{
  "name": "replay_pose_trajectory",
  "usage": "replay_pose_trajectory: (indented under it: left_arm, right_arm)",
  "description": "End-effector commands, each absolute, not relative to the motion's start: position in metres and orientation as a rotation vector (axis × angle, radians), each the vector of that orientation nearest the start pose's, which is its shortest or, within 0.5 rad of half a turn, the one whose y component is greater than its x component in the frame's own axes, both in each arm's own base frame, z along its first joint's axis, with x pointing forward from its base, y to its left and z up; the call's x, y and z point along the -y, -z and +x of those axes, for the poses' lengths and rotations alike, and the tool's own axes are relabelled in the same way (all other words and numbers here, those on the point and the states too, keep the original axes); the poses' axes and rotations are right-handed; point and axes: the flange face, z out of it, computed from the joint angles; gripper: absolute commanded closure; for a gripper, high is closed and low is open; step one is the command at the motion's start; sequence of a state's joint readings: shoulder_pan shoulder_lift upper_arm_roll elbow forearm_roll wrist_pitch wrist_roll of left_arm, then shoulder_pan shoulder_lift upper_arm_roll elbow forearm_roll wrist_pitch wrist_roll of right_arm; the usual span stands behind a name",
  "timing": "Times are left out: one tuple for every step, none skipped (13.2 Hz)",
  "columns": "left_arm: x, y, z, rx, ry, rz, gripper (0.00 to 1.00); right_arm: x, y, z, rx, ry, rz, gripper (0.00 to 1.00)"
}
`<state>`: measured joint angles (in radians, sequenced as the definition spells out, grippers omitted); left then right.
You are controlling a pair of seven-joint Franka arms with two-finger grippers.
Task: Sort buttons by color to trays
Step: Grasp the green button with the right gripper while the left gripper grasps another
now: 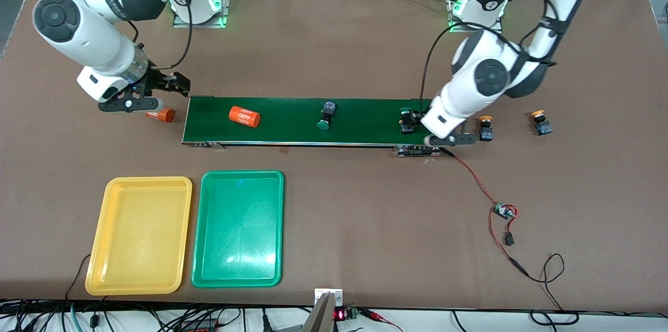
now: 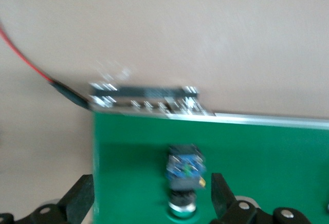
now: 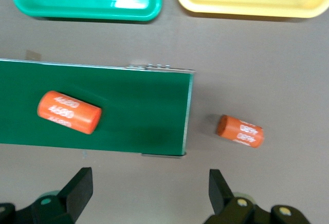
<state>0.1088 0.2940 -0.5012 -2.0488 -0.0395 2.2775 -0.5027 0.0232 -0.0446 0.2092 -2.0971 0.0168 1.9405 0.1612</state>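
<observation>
One green button [image 2: 184,180] lies on its side at the belt's end by the left arm, between the fingers of my open left gripper [image 2: 151,198], closer to one finger [image 2: 222,196] and gripped by neither. The front view shows that button [image 1: 405,122] beside the left gripper [image 1: 416,118]. A second green button [image 1: 326,115] lies mid-belt. Two yellow buttons [image 1: 486,128] [image 1: 541,122] lie on the table toward the left arm's end. My right gripper [image 1: 168,84] [image 3: 149,190] hangs open and empty over the table by the belt's other end. The yellow tray [image 1: 140,186] and green tray [image 1: 239,178] hold nothing.
The dark-green conveyor belt [image 1: 292,131] crosses the table's middle. One orange cylinder [image 1: 244,116] lies on it, another [image 1: 160,115] on the table beside its end. A red wire with a small circuit board [image 1: 503,212] trails from the belt toward the front camera.
</observation>
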Motion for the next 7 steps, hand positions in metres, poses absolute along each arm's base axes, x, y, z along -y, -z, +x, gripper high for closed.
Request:
replay_pose_trajectory:
  left_arm:
    - [0.164,-0.316,0.563,0.336,-0.177,-3.236,0.0]
    - [0.14,-0.307,0.57,0.353,-0.195,-3.216,0.0]
    - [0.114,-0.302,0.58,0.339,-0.183,-3.205,0.0]
    - [0.087,-0.296,0.584,0.278,-0.184,-3.206,0.0]
    - [0.06,-0.291,0.587,0.182,-0.184,-3.207,0.0]
    - [0.039,-0.285,0.586,0.14,-0.199,-3.203,0.0]
    - [0.024,-0.278,0.584,0.081,-0.219,-3.204,0.0]
  right_arm:
    - [-0.155,-0.428,0.508,0.073,-0.175,-3.143,0.0]
    - [-0.163,-0.429,0.507,0.077,-0.161,-3.141,0.0]
    - [-0.172,-0.427,0.508,0.039,-0.175,-3.12,0.0]
    - [-0.18,-0.427,0.508,-0.022,-0.191,-3.083,0.0]
    - [-0.195,-0.422,0.511,-0.037,-0.203,-3.069,0.0]
    - [-0.211,-0.417,0.513,-0.059,-0.216,-3.071,0.0]
    - [-0.227,-0.417,0.512,-0.084,-0.209,-3.077,0.0]
